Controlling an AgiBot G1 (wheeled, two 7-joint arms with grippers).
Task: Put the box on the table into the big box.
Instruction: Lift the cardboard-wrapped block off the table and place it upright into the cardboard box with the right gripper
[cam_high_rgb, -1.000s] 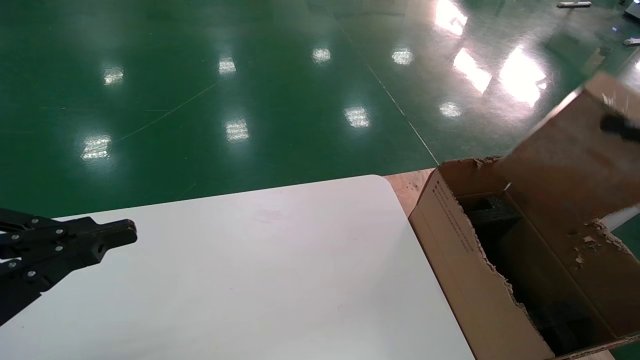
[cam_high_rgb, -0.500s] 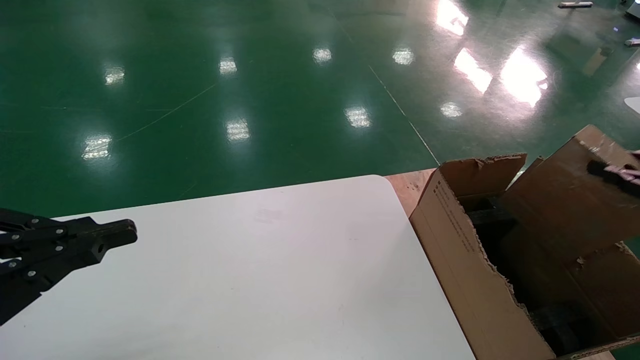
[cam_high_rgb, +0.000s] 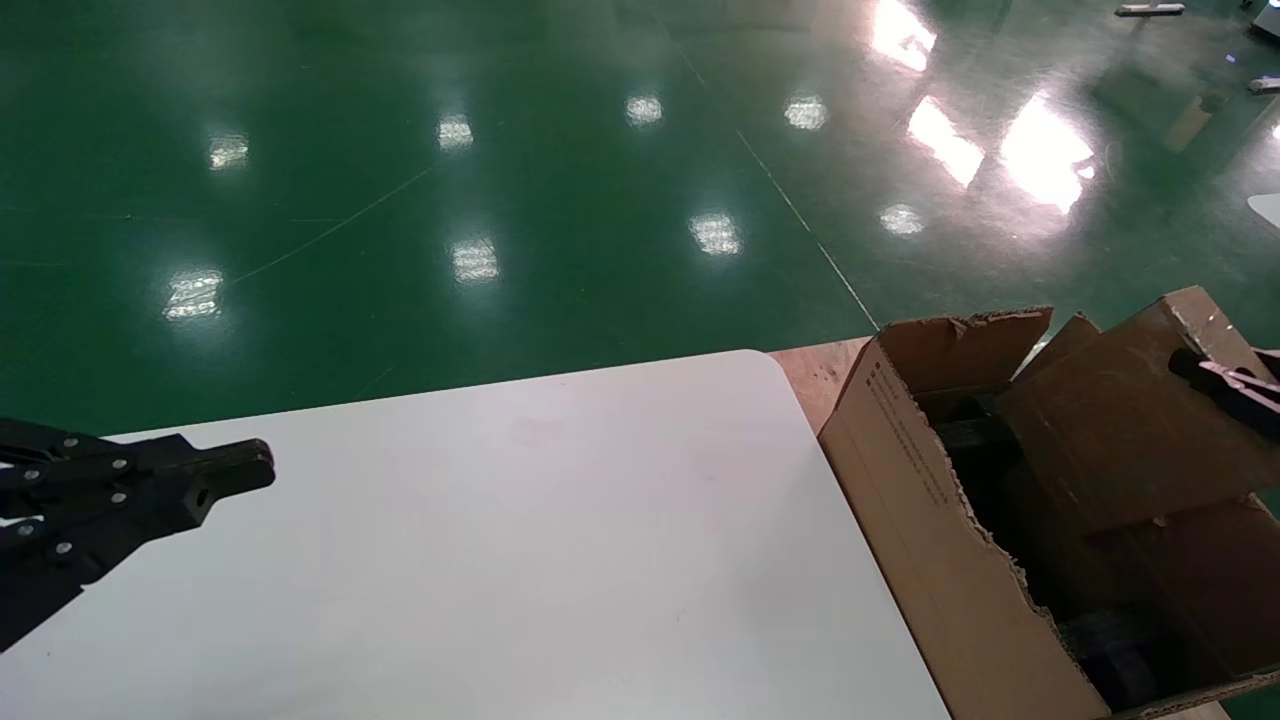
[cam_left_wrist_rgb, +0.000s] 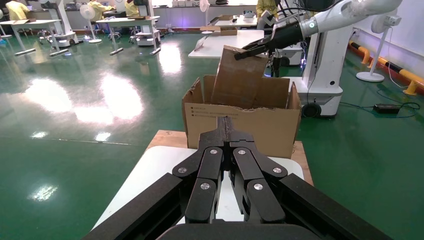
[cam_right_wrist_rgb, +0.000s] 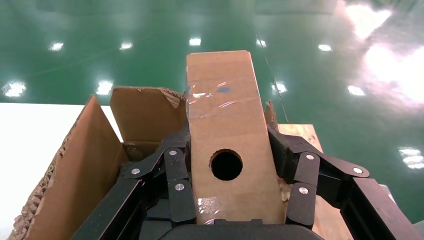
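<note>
right gripper (cam_right_wrist_rgb: 227, 200): clamped on the box (cam_right_wrist_rgb: 226, 135), which is tilted, lower end inside the big box (cam_high_rgb: 930, 520), long axis slanting up toward the claw. left gripper (cam_high_rgb: 235, 470): fingers together, holding nothing, parked over the table (cam_high_rgb: 560, 540), well apart. hidden: box's lower end, carton floor.

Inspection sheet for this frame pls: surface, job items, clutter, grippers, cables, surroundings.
Surface: white table, bare where seen.
Job's things: the box, round hole in its face, is tilted and partly inside the big box; black foam inside.
Clutter: nothing seen.
Grippers: right gripper shut on the box above the big box; left gripper shut, parked over the table's left side.
Cables: black cable and adapter on the floor.
Surroundings: glossy green floor; wooden board under the big box.
</note>
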